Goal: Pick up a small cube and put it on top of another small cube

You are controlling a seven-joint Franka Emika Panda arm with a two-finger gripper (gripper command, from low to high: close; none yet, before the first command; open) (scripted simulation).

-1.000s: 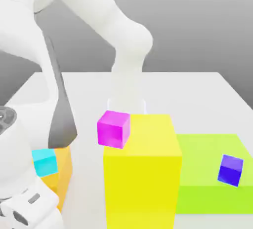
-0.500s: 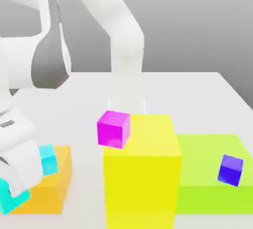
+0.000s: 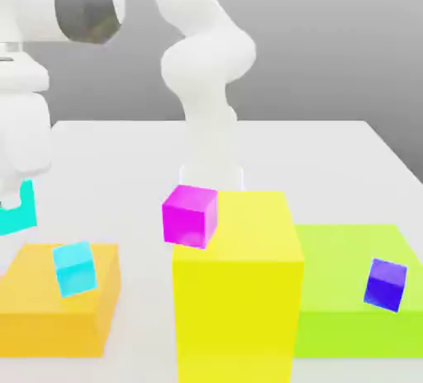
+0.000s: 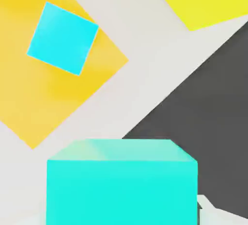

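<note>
The gripper (image 3: 15, 200) pinches a small cyan cube (image 3: 16, 216). It hangs in front of the orange block (image 3: 49, 307), where the other cyan cube (image 3: 74, 268) sits

So there's a white tabletop (image 3: 330, 158) with three big blocks on it. A low orange block (image 3: 41, 307) sits at the exterior view's left, a tall yellow block (image 3: 240, 290) in the middle, and a low lime-green block (image 3: 347, 266) touching it on the right. A magenta cube (image 3: 190, 215) sits by the yellow block's upper corner, and a blue-violet cube (image 3: 386, 284) rests on the green one.
</note>
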